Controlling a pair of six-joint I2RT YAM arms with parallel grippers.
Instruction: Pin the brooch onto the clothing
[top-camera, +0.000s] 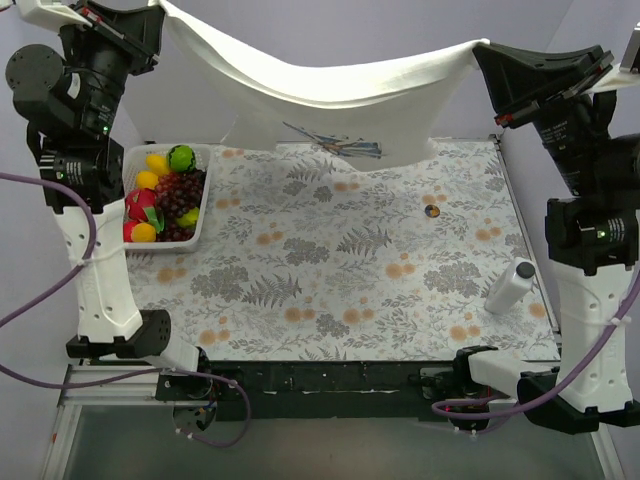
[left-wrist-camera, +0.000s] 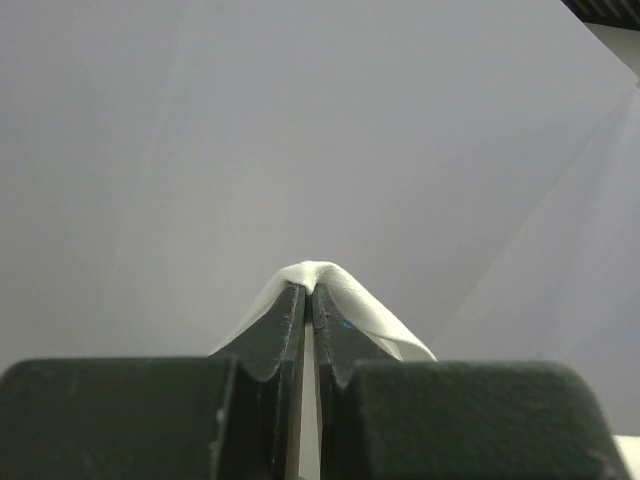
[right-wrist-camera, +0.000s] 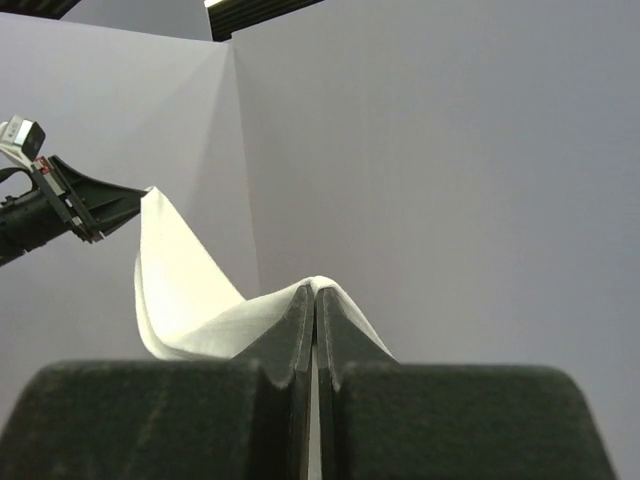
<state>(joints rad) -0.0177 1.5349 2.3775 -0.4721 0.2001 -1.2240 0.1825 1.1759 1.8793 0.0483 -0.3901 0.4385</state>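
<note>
The white T-shirt (top-camera: 330, 90) hangs in the air at the back of the table, stretched between my two grippers, with its blue logo (top-camera: 335, 145) facing down near its lower edge. My left gripper (top-camera: 160, 12) is shut on the shirt's left end; the left wrist view shows its jaws (left-wrist-camera: 308, 290) pinching white cloth (left-wrist-camera: 370, 315). My right gripper (top-camera: 482, 48) is shut on the right end; the right wrist view shows its jaws (right-wrist-camera: 316, 290) closed on the cloth (right-wrist-camera: 190, 300). The small brownish-gold brooch (top-camera: 432, 211) lies on the floral cloth, right of centre, below the shirt.
A grey floral cloth (top-camera: 330, 260) covers the table. A white basket (top-camera: 203, 225) of toy fruit stands at the left. A white cylinder (top-camera: 510, 285) lies near the right edge. Lavender walls enclose the back and sides.
</note>
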